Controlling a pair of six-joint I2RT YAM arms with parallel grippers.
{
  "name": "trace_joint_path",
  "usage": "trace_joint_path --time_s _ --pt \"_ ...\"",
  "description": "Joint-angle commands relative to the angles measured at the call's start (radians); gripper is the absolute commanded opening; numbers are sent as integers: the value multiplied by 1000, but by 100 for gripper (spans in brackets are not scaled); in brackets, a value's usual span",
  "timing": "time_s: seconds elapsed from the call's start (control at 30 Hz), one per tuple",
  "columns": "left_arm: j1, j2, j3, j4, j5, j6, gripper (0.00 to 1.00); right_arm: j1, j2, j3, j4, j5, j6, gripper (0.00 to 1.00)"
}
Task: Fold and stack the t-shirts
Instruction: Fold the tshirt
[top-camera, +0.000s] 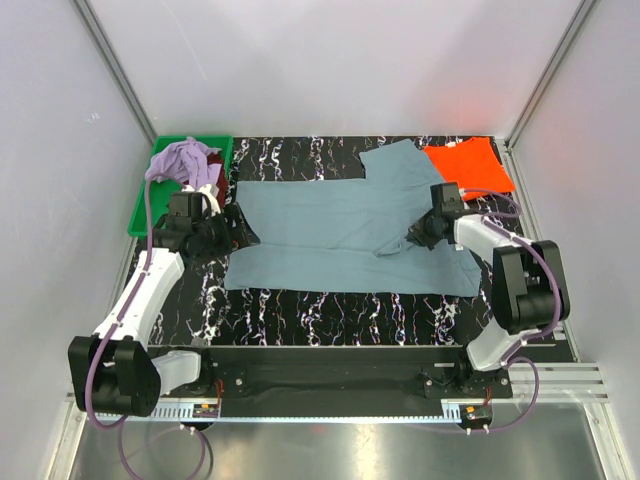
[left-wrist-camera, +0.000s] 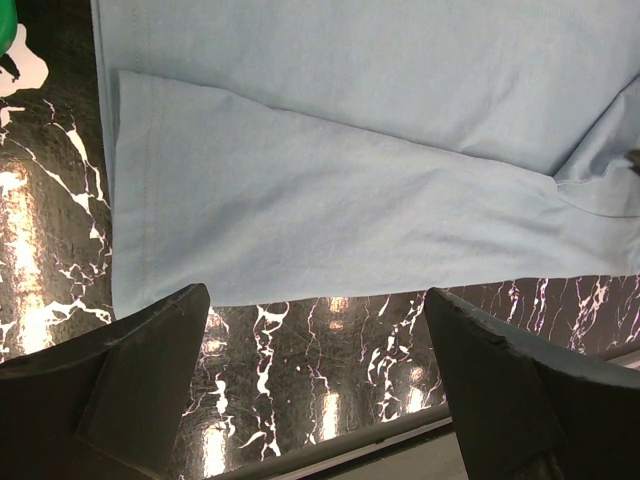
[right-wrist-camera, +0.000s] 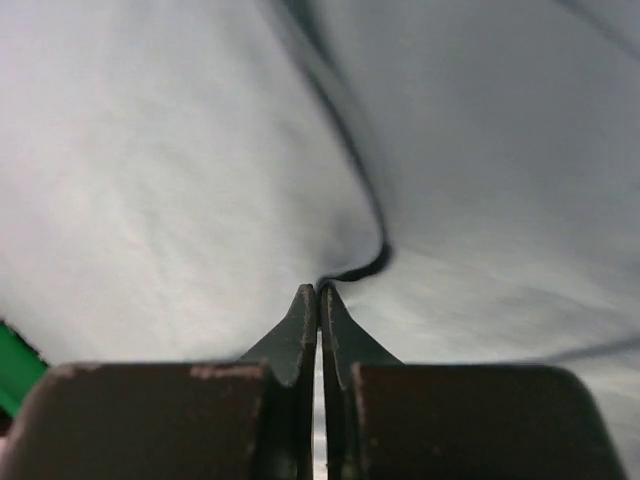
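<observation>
The top view looks down from above and behind the arm bases, far enough back to take in the whole marbled table (top-camera: 320, 305) and both arms. The left wrist camera looks forward past the left gripper (left-wrist-camera: 318, 295), from a little above the table, at the blue-grey t-shirt (left-wrist-camera: 350, 200) just ahead of its fingertips. The right wrist camera sits very close behind the right gripper (right-wrist-camera: 318, 290), the same shirt filling everything beyond its tips; all three views share that shirt.

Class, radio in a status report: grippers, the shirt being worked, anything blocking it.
Left gripper open, at left edge of blue-grey shirt. Right gripper shut, pinching that shirt's cloth. Shirt mostly spread flat. Nothing lying on it.
</observation>
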Motion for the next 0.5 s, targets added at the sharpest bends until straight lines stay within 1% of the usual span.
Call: trace_joint_path --time_s 0.0,0.27,0.47 --pt "1 -7 -2 44 29 10 95 27 49 72 36 -52 -53 0" --pt "1 -10 -7 41 26 12 95 96 128 156 65 -52 -83 0" --pt "1 -10 -10 41 27 12 95 122 132 193 89 -31 -104 0"
